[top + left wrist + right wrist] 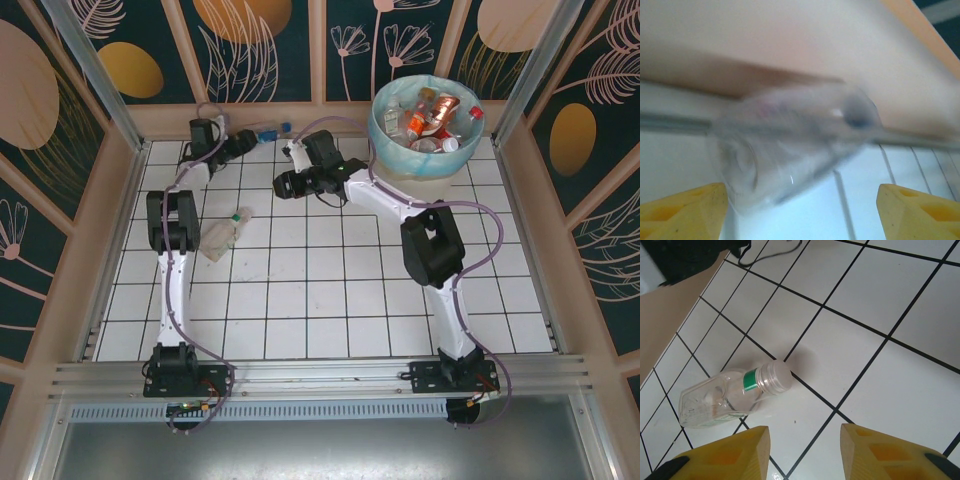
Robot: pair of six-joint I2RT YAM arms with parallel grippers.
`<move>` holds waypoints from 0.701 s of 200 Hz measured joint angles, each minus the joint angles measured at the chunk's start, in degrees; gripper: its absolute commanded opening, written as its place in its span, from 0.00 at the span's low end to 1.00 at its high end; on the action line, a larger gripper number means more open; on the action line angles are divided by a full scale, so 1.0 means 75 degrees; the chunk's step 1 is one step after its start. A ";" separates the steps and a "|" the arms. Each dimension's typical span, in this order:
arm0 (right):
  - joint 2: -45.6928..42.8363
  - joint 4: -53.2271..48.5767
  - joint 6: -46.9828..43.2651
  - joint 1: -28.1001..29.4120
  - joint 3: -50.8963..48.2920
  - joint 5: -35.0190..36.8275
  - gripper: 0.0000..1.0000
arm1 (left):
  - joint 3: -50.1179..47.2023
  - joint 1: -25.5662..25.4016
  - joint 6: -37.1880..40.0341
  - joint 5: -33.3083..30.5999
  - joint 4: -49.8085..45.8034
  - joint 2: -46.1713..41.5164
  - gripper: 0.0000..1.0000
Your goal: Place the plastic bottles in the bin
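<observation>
Two lie on the white tiled table (330, 300): a clear bottle (268, 132) by the left gripper (802, 202), a green-banded bottle (735, 392) near the right gripper (805, 442). More plastic bottles (430, 120) fill one bin (420, 172). Both grippers are partly open, holding nothing. Flowered walls (260, 40) stand around.

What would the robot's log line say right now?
left fingers: open, at bottle by wall | right fingers: open, facing green-band bottle | bin: holds bottles
</observation>
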 measured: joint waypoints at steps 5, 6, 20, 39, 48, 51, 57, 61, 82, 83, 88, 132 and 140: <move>0.0000 0.0000 0.0000 -0.0006 0.0000 0.0009 0.42 | -0.0434 -0.0119 0.0119 0.0224 0.0087 -0.0297 0.78; 0.0000 -0.0003 0.0000 -0.0006 -0.0003 0.0009 0.42 | -0.0495 -0.0134 0.0134 0.0256 0.0096 -0.0338 0.78; 0.0000 0.0000 -0.0003 -0.0023 -0.0006 0.0061 0.42 | -0.1533 -0.0431 0.0373 0.0883 0.0449 -0.1099 0.79; -0.0003 0.0003 -0.0003 -0.0111 -0.0050 0.0195 0.42 | -0.2541 -0.0799 0.0516 0.1652 0.1070 -0.2014 0.79; -0.0003 0.0000 0.0015 -0.0189 -0.0070 0.0294 0.41 | -0.2763 -0.0880 0.0577 0.1859 0.1256 -0.2308 0.79; -0.0003 0.0000 0.0035 -0.0221 -0.0079 0.0338 0.41 | -0.2792 -0.0892 0.0612 0.1894 0.1297 -0.2387 0.79; -0.0003 -0.0003 0.0085 -0.0297 -0.0082 0.0437 0.40 | -0.2804 -0.0898 0.0650 0.1935 0.1355 -0.2498 0.79; -0.0003 -0.0003 0.0140 -0.0350 -0.0082 0.0481 0.39 | -0.2795 -0.0895 0.0670 0.1923 0.1402 -0.2562 0.79; 0.0009 -0.0099 0.0440 -0.0699 -0.0015 0.0851 0.38 | -0.2556 -0.0772 0.0711 0.1719 0.1440 -0.2608 0.79; 0.0012 -0.0108 0.0443 -0.0717 -0.0003 0.0866 0.38 | -0.2544 -0.0761 0.0711 0.1687 0.1437 -0.2608 0.79; 0.0035 -0.0169 0.0527 -0.0807 0.0064 0.0976 0.39 | -0.2518 -0.0726 0.0708 0.1591 0.1425 -0.2602 0.79; 0.0892 -0.0708 0.0915 -0.1282 0.1763 0.2209 0.53 | -0.2550 -0.0592 0.0385 0.0615 0.1478 -0.2597 0.79; 0.1186 -0.0787 0.0880 -0.1247 0.2264 0.2454 0.54 | -0.2632 -0.0595 0.0326 0.0487 0.1545 -0.2611 0.79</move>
